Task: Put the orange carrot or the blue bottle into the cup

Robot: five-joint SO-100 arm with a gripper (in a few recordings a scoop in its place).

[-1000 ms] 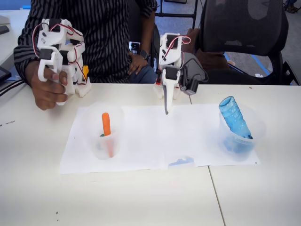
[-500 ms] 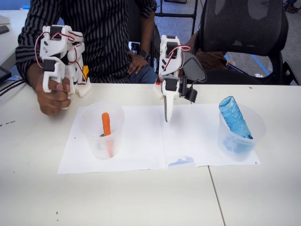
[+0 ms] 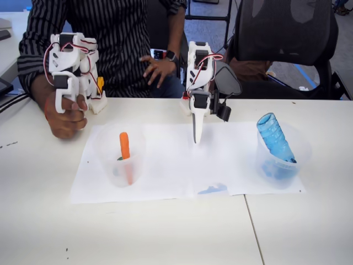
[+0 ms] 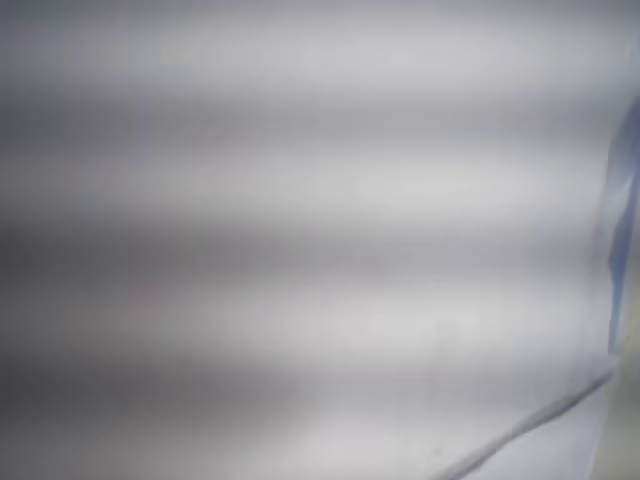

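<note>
- standing upright in the cup [image 3: 119, 156] at the left of the fixed view, the orange carrot [image 3: 124, 146] rises just above its rim.
- the blue bottle [image 3: 274, 138] leans inside a second clear cup [image 3: 283, 157] at right.
- the gripper [image 3: 196, 131] hangs point-down over white paper [image 3: 165, 171] between both cups, fingers pressed together and holding nothing.
- the wrist view is a grey blur.

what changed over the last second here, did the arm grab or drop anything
Nothing was grabbed or dropped. The gripper dipped slightly toward the paper and hangs there, fingers together. The person's hand behind the table lifted. The orange carrot stays in the cup; the blue bottle stays in the other cup.
</note>
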